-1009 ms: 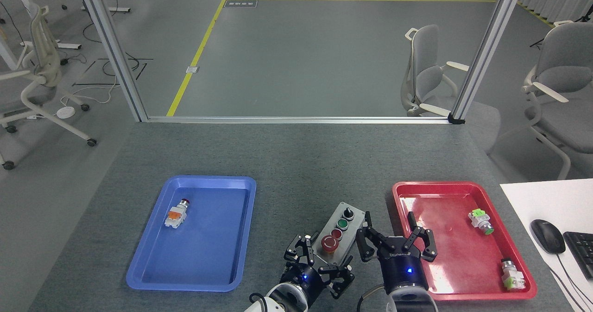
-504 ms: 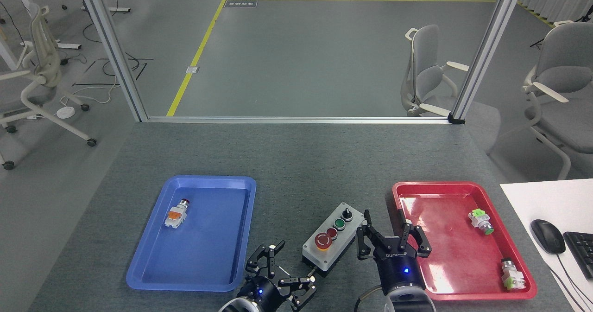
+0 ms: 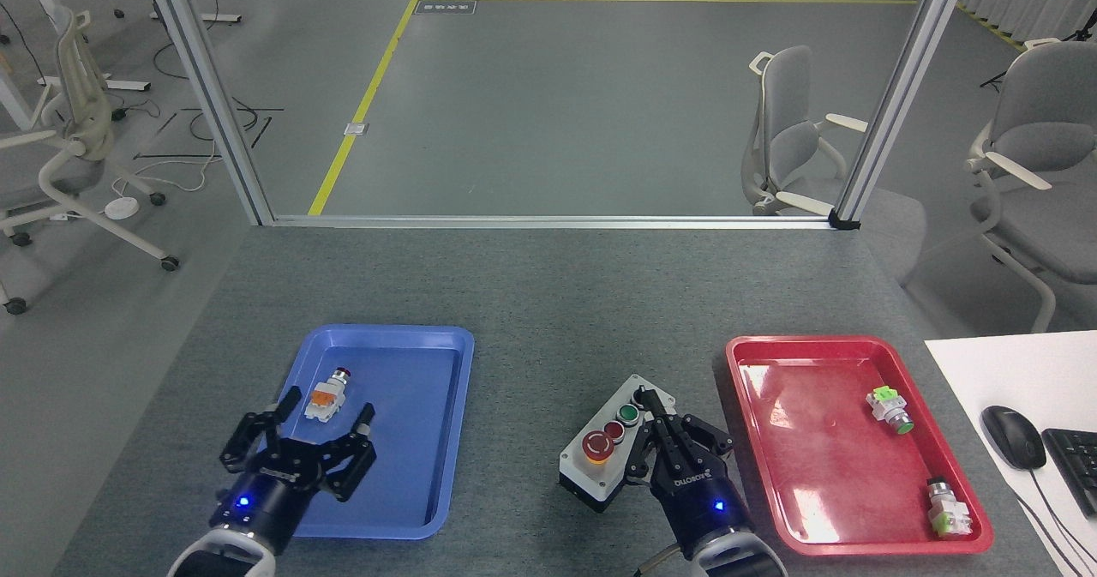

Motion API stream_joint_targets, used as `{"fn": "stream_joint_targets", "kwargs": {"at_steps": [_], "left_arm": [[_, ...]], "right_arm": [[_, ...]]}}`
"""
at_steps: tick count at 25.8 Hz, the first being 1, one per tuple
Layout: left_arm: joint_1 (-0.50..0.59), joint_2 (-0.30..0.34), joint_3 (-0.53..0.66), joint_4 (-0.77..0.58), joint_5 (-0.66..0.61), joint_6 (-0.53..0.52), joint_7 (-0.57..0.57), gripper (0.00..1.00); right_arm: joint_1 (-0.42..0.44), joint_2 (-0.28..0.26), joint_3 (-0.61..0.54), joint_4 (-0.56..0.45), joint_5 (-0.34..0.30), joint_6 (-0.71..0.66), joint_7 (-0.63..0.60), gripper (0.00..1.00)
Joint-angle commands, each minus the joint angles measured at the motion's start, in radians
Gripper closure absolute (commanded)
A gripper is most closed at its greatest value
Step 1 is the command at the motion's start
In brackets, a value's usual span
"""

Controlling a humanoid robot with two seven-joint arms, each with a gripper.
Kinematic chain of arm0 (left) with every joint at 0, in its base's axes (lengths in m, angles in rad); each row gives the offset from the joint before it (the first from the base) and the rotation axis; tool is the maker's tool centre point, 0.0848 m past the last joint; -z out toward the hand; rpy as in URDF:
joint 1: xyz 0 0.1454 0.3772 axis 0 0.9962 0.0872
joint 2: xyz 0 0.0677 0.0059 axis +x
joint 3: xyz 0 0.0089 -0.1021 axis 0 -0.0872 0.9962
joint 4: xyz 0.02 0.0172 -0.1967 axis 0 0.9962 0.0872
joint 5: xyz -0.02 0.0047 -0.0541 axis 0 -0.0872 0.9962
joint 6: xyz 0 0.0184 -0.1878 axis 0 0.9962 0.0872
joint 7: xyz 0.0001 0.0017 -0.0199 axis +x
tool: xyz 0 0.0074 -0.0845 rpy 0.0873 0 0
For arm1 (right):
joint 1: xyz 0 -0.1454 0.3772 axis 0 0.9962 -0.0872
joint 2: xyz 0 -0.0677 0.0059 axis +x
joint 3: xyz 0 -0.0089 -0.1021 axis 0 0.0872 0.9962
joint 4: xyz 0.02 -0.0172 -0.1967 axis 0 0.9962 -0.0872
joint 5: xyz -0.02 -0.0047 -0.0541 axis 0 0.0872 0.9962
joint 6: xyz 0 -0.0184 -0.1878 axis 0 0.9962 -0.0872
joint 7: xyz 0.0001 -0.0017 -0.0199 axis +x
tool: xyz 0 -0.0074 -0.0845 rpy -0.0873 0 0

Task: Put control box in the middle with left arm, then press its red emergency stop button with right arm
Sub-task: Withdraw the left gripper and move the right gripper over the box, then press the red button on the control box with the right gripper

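Right gripper [image 3: 653,414], fingers pinched together and empty, sits over the control box [image 3: 613,441] at its knob end. Red emergency stop button [image 3: 597,446] lies just left and nearer me, at the box's other end; box long axis runs diagonally. Box rests on bare table [image 3: 548,303] between trays. Left gripper [image 3: 298,423] spread wide, empty, well apart.

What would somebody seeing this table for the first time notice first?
Probably the oblong light-grey control box on the bare grey tabletop between the two trays, with its big red mushroom-shaped emergency stop button at the near end. The right hand sits over the box's far right side, fingers drawn together. To either side lie the blue plastic tray, with the open left hand above it, and the red plastic tray.
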Motion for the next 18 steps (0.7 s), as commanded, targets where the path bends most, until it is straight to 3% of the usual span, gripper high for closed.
{"fn": "stream_joint_targets", "kwargs": {"at_steps": [1,4,9,15,18], "left_arm": [[-0.007,-0.002,0.179,0.01,0.076,-0.018,0.0,0.01],[-0.022,-0.004,0.211,0.03,0.101,0.009,0.0,0.01],[-0.114,-0.022,0.206,0.1,0.101,0.187,-0.012,0.01],[-0.14,-0.081,0.206,0.13,0.09,0.207,-0.009,0.01],[-0.135,-0.081,0.205,0.116,0.084,0.206,-0.009,0.01]], "right_arm": [[0.001,0.002,0.007,0.003,0.0,-0.064,-0.001,1.0],[-0.002,0.016,0.012,0.046,-0.002,-0.073,0.001,1.0],[-0.022,0.025,0.037,0.1,0.0,-0.061,0.056,1.0],[-0.045,0.026,0.066,0.155,0.003,-0.047,0.085,1.0],[-0.045,0.023,0.066,0.175,0.003,-0.047,0.104,1.0]]}}
